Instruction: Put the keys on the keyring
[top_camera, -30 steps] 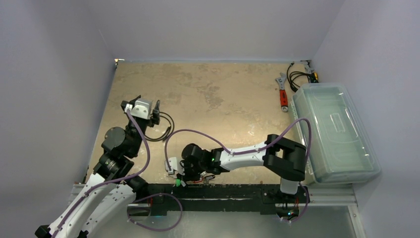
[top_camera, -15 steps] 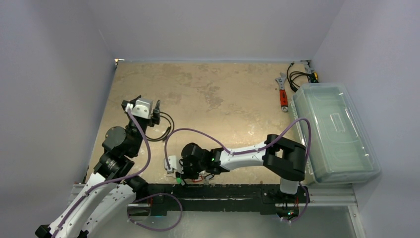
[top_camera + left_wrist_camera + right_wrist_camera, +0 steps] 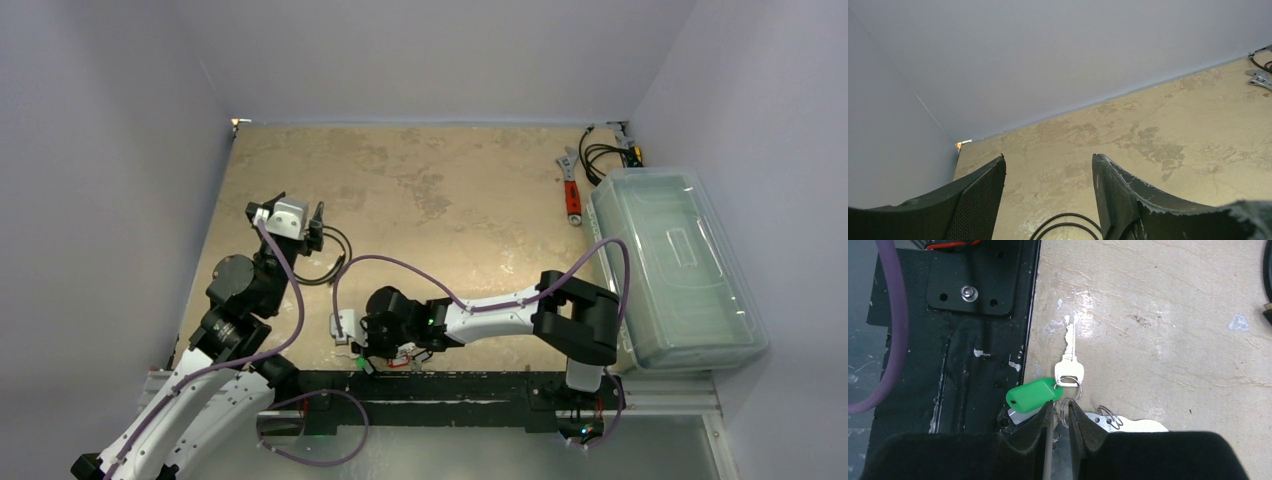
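My right gripper (image 3: pixel 1062 407) hangs low at the table's near edge, its jaws nearly together on a small split ring (image 3: pixel 1064 412). That ring links to a silver key (image 3: pixel 1069 359) with a green tag (image 3: pixel 1030 394), one of the keys. Behind the fingers, a silvery-white flat piece with rim holes, the keyring (image 3: pixel 1135 426), peeks out with another split ring (image 3: pixel 1108 415) in it. In the top view the green tag (image 3: pixel 357 366) shows under the right gripper (image 3: pixel 360 354). My left gripper (image 3: pixel 1048 165) is open and empty above the table's left side (image 3: pixel 315 228).
A black cable loop (image 3: pixel 330 260) lies just below the left fingers (image 3: pixel 1065 225). A red-handled wrench (image 3: pixel 572 195), black cables (image 3: pixel 603 155) and a clear lidded box (image 3: pixel 675 270) sit at the right. The black base rail (image 3: pixel 450 385) borders the keys.
The right wrist has shifted slightly left and away from the rail, and its jaws have narrowed a little. The left arm has not moved.
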`<state>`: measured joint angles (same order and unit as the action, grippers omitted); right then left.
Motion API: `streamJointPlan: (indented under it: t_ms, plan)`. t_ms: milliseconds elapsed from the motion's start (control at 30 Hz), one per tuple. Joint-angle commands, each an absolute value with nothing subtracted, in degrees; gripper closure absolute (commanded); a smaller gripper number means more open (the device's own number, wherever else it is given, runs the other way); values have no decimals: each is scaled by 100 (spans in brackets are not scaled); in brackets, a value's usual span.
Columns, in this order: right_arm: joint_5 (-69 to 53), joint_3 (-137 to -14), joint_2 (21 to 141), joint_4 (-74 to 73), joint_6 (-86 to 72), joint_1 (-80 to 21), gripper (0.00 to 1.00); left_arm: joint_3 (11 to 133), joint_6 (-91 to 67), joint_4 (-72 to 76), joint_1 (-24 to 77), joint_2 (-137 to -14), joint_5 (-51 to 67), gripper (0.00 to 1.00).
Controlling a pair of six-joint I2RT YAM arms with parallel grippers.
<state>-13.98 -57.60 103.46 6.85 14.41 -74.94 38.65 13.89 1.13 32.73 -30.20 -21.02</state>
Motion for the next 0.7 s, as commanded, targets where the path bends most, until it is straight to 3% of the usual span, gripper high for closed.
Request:
streamJointPlan:
  t_ms: [0, 667]
  plan:
    - [-1170, -5732, 10222, 915, 1389, -7509, 80, 3876, 1283, 237, 3221, -3015, -2030, 37]
    - [-974, -5777, 10503, 701, 1486, -7515, 76, 3876, 1283, 237, 3226, -3041, -2013, 37]
